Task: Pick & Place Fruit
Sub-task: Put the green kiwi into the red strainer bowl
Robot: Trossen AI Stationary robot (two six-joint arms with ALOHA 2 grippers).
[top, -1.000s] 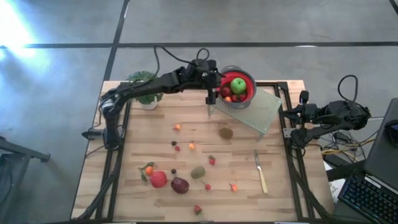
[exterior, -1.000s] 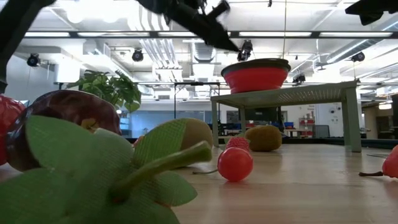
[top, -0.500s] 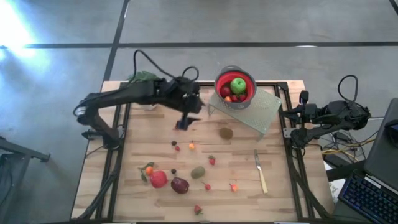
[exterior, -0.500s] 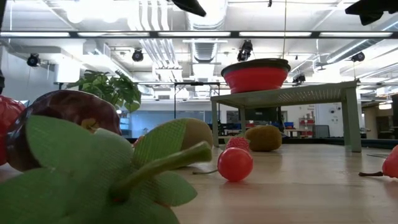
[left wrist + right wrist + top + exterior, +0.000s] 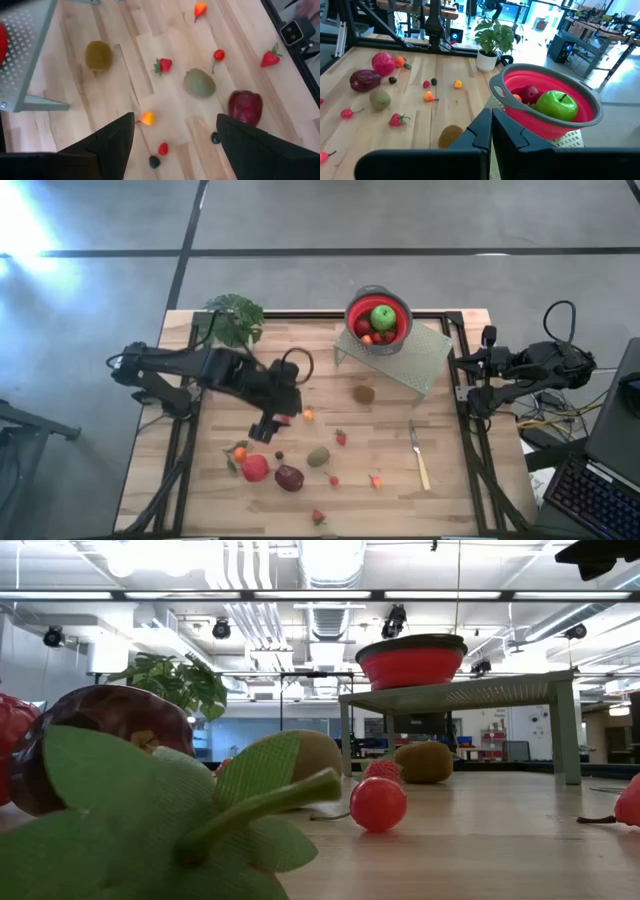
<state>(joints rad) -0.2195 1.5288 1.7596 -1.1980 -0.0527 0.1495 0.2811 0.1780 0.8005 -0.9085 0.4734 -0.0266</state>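
Left pincer (image 5: 268, 427) jaws apart, empty, hovers mid-left of desk (image 5: 440, 490) over small loose fruit; right pincer (image 5: 462, 370) together, parked at right edge. Orange fruit (image 5: 147, 118), tiny red berry (image 5: 163, 148) look light, hard, roll-prone; pinch across middle; bowl (image 5: 352, 315) upper centre

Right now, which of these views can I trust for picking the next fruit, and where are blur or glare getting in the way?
High view: even light, only a bright glare patch on the floor at top left; the left pincer is motion-blurred. Low view: the nearest leaf and maroon fruit are huge and soft, blocking the left half. Left wrist view: the kiwi and small orange fruit read clearly.
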